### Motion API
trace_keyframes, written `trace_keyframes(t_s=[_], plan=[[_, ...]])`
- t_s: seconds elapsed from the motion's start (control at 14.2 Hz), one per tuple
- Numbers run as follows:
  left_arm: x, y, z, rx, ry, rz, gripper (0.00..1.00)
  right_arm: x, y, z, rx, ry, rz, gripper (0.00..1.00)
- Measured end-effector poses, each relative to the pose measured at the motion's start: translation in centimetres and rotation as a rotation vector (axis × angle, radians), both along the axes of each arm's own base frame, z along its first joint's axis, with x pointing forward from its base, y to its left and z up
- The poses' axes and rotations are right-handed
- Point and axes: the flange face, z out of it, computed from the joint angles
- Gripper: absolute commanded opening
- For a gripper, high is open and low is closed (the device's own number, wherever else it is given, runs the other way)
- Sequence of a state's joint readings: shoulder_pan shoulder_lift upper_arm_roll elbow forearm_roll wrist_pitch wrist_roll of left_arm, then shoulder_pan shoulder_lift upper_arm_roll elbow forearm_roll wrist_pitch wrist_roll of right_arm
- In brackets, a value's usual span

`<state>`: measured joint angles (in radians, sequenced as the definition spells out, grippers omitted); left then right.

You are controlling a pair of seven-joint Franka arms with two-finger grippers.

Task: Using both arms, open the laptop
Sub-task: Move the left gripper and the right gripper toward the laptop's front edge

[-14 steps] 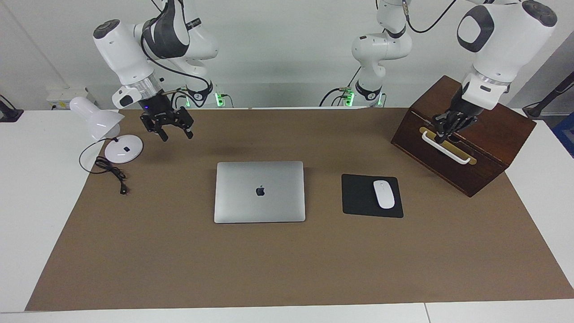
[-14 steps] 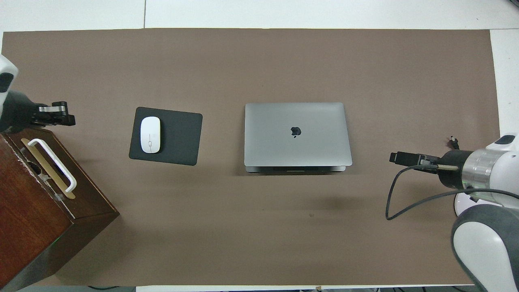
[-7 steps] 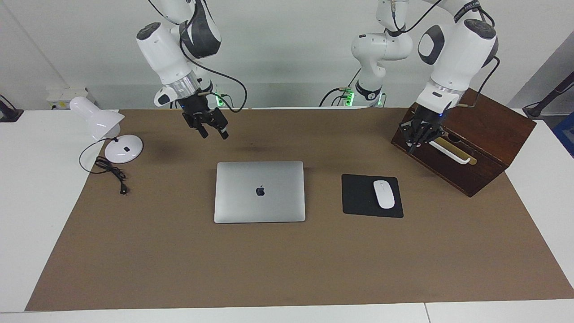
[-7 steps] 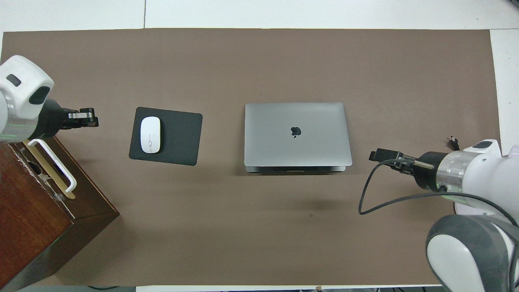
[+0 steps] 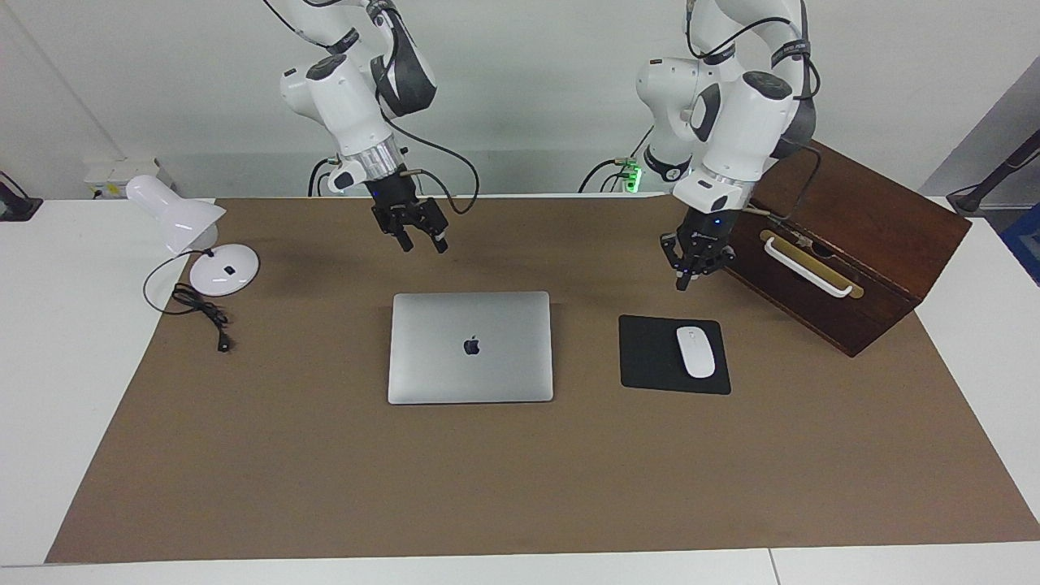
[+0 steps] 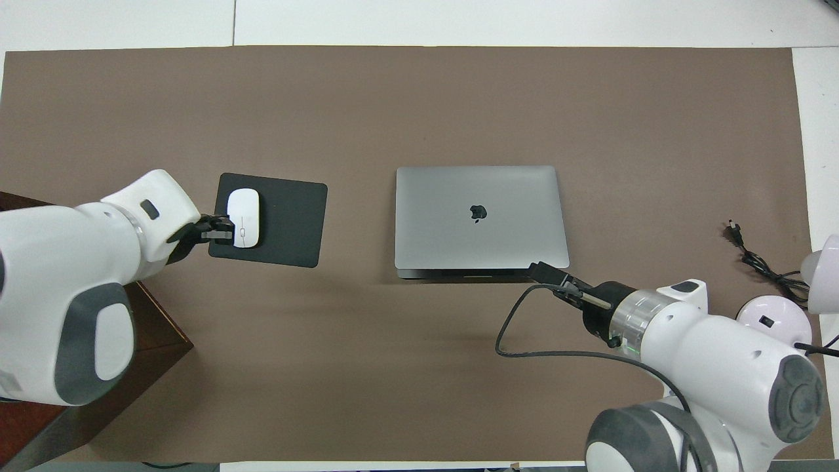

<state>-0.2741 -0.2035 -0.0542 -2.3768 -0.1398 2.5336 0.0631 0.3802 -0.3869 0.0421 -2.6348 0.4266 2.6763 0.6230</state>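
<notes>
The laptop (image 5: 470,347) lay shut and flat near the middle of the counter (image 5: 520,487), on the brown mat (image 5: 325,471) that covered most of it, lid up with the dark apple logo showing. Neither arm touched it.

The right hand (image 5: 413,231) hung in the air over the bare mat between the laptop and the robots, toward the right arm's end of the laptop's nearer edge, its two fingers spread apart and empty. In the overhead view this hand (image 6: 547,272) covered the laptop's nearer corner (the facing view showed it raised and clear of the lid).

The left hand (image 5: 693,264) hung over the mat just beside the wooden box (image 5: 845,244), above the strip between the robots and the black mouse pad (image 5: 650,353); whether its fingers were apart or together could not be told. The white mouse (image 5: 695,351) sat on the pad, beside the laptop toward the left arm's end.

At the right arm's end stood a white desk lamp (image 5: 175,219) with its black cord (image 5: 199,309) trailing onto the mat.
</notes>
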Motion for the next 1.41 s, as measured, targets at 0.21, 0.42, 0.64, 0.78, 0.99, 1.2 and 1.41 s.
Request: trace_keyframes(t_s=[0.21,0.42,0.64,0.78,0.99,1.2,1.41], plan=[[-2.8,-2.3,-3.6,-0.016,-0.103,-0.051,0.0,-1.0,0.3,-1.3,-0.012,-0.026,-0.014,1.0],[-5.8,-4.2,-6.3,-0.025,-0.153,-0.106,0.0,-1.6,0.2,-2.4,-0.023,-0.035,-0.02,1.0],[-7.4,-6.1,-6.7,-0.043,-0.203,-0.151,0.0,-2.2,0.5,-3.6,-0.033,-0.046,-0.013,1.0],[-8.6,-7.4,-7.1,-0.065,-0.234,-0.169,0.0,-2.3,0.7,-4.3,-0.04,-0.035,-0.01,1.0],[-10.1,-9.6,-8.3,-0.109,-0.286,-0.19,0.0,-2.2,0.7,-5.3,-0.049,-0.017,-0.011,1.0],[-11.3,-11.0,-10.0,-0.147,-0.339,-0.199,0.0,-2.0,0.7,-6.1,-0.056,-0.017,-0.017,1.0],[-11.8,-11.9,-10.8,-0.171,-0.37,-0.21,0.0,-1.5,0.6,-7.0,-0.063,-0.024,-0.027,1.0]])
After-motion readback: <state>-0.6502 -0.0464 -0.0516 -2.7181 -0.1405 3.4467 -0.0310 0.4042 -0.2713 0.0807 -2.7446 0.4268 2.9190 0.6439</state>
